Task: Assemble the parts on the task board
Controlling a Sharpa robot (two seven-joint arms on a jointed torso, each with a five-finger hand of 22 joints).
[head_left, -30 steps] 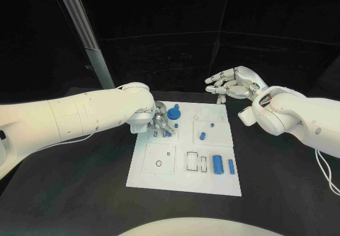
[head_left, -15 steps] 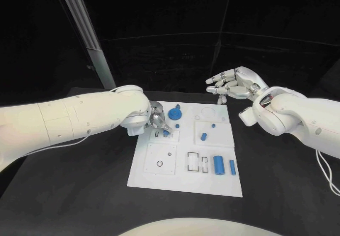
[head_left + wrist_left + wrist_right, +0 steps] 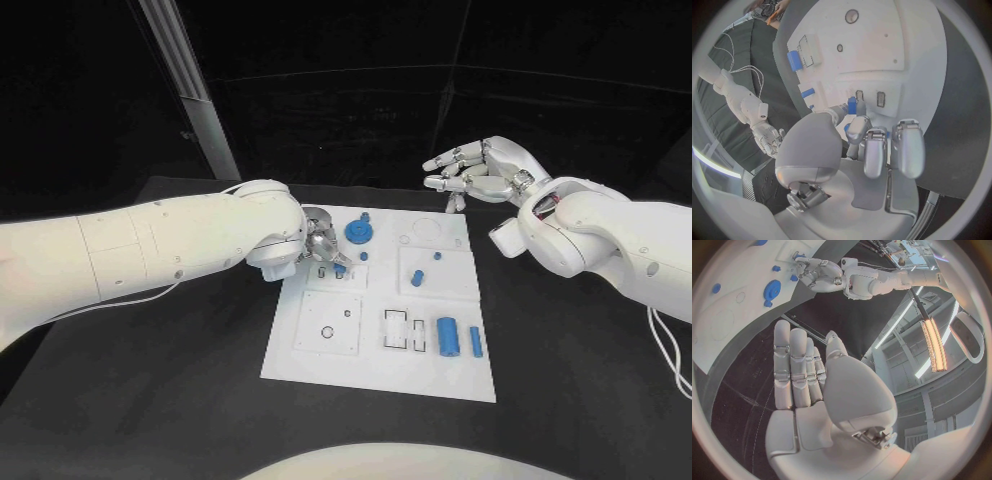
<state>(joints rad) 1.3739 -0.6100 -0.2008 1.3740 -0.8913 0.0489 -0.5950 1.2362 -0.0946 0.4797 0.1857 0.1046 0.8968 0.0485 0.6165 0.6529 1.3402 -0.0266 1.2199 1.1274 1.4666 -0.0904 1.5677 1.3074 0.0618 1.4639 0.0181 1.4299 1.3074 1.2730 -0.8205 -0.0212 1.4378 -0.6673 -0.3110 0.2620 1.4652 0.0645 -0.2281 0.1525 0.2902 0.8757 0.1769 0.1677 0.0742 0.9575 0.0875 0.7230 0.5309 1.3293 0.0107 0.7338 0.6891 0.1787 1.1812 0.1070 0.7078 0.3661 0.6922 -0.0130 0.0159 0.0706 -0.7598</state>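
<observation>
The white task board lies in the middle of the black table. My left hand hovers low over the board's far left corner. Its thumb and a finger pinch a small blue part just above two narrow slots. A blue gear-like part stands beside that hand. Also on the board are a short blue peg, a thick blue cylinder and a thin blue bar. My right hand is raised beyond the board's far right corner, fingers apart, holding nothing.
Square recessed plates with holes and rectangular cut-outs take up the board's near half. Black table surrounds the board on all sides. A grey pole rises behind the table at the far left.
My left forearm has swung slightly while its hand stays over the same far left slots with the blue part. The right hand has barely moved.
</observation>
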